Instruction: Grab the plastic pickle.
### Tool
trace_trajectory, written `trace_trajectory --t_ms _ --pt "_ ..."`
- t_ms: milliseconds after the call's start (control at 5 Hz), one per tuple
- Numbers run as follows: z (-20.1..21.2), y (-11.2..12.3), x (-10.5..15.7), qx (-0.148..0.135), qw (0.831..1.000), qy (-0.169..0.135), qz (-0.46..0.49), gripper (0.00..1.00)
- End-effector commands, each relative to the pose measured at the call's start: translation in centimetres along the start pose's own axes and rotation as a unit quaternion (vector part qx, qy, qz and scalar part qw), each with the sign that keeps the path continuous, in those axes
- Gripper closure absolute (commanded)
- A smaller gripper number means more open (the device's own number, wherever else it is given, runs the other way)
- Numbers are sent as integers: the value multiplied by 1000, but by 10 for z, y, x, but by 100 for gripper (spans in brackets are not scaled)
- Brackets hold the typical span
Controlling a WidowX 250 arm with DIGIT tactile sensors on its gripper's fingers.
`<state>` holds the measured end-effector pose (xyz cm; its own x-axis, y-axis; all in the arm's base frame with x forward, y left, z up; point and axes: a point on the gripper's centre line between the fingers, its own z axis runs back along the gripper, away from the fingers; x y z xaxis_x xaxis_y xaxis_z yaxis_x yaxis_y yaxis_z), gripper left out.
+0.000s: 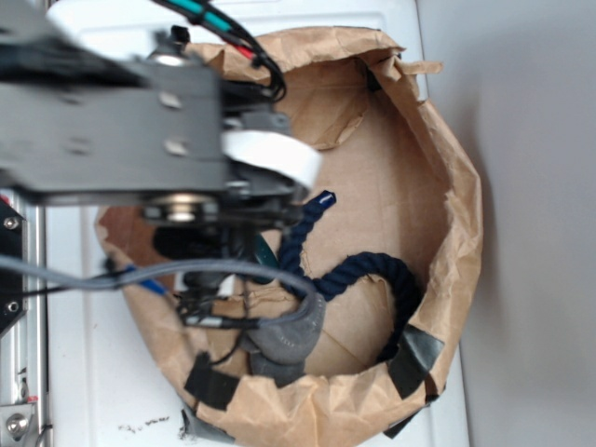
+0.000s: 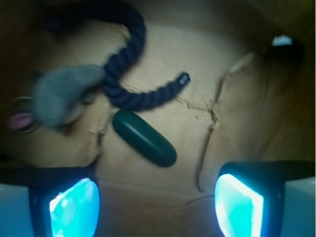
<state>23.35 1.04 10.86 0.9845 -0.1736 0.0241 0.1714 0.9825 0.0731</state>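
In the wrist view the gripper (image 2: 158,205) is seen spread wide, nothing held between its two glowing pads (image 2: 74,207). The pickle (image 2: 143,138) lies on the brown paper just beyond the pads, at about 12 o'clock from the gap's middle and nearer the left pad, tilted from upper left to lower right and apart from both pads. The rope (image 2: 129,74) curls at 12 o'clock from the pickle, its lower loop just beside the pickle's upper end. The plush toy (image 2: 61,94) sits at 10 o'clock from the pickle, against the rope. In the exterior view the arm (image 1: 112,121) covers the bag (image 1: 456,214) at 9 o'clock; the pickle is mostly hidden there.
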Motion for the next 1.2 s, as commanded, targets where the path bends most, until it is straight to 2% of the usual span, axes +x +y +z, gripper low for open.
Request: trace_trajectory --t_ms 0,200,400,600,800,1000 --pt "-17 -5 31 15 999 -37 -31 0" --pt "-34 -11 26 28 994 -58 -85 0" --pt "-39 -7 12 -2 985 -63 -158 0" --pt "-58 -2 18 10 981 -61 -186 0" --pt "-84 2 41 37 981 -60 -181 0" --pt "-101 5 63 51 983 -53 -168 0"
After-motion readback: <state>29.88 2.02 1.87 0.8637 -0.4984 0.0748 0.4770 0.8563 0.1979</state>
